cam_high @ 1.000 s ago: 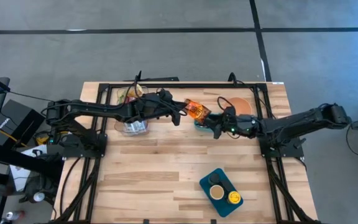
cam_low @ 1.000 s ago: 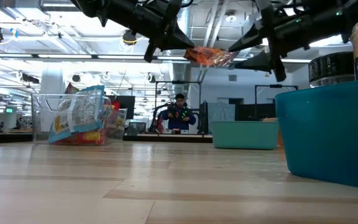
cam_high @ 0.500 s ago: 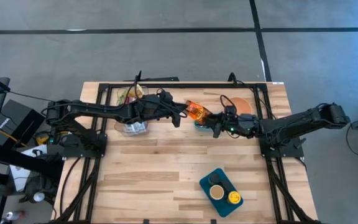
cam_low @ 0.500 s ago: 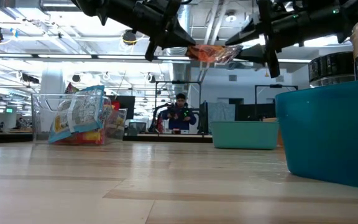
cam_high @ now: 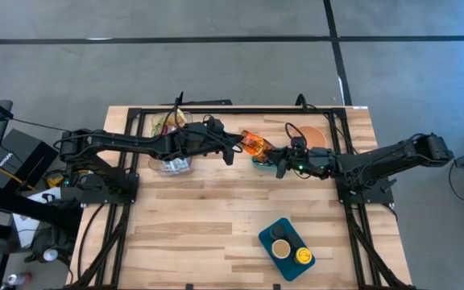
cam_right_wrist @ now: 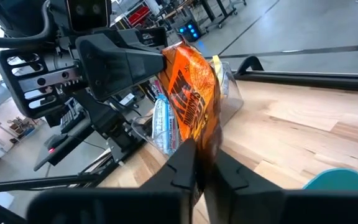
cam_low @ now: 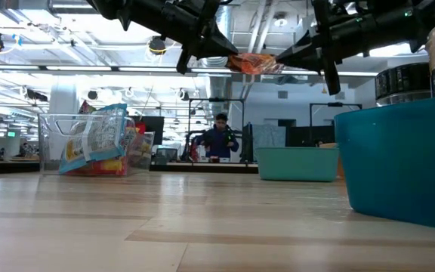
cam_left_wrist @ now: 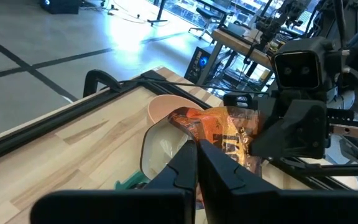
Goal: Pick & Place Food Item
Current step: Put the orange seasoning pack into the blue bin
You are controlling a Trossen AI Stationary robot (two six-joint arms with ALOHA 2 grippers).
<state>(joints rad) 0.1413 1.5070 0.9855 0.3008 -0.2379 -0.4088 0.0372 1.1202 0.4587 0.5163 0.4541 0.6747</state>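
An orange snack bag hangs in the air over the table's far middle, spanned between both grippers. My left gripper reaches in from the table's left and is shut on the bag's left end. My right gripper comes from the table's right and is shut on the opposite end. In the low view the bag sits high above the tabletop between the two sets of fingers. A teal bowl stands on the table below the bag. My left gripper pinches the bag's left end between its two fingers. The fingers lie about level, coming from the table's left. The bag is lifted clear of the table. My right gripper pinches the bag's right edge between its two fingers, coming about level from the table's right. The bag stands on edge in front of the fingers, clear of the table and of the bowl below.
A clear bin with snack packs stands at the far left. A pink plate lies at the far right. A blue tray with jars sits near the front edge. The wood between bin and tray is bare.
My right gripper has shut its fingers on the bag's right end, rising slightly as it did so. My left gripper has kept its hold, and the bag has stayed in the air between the two.
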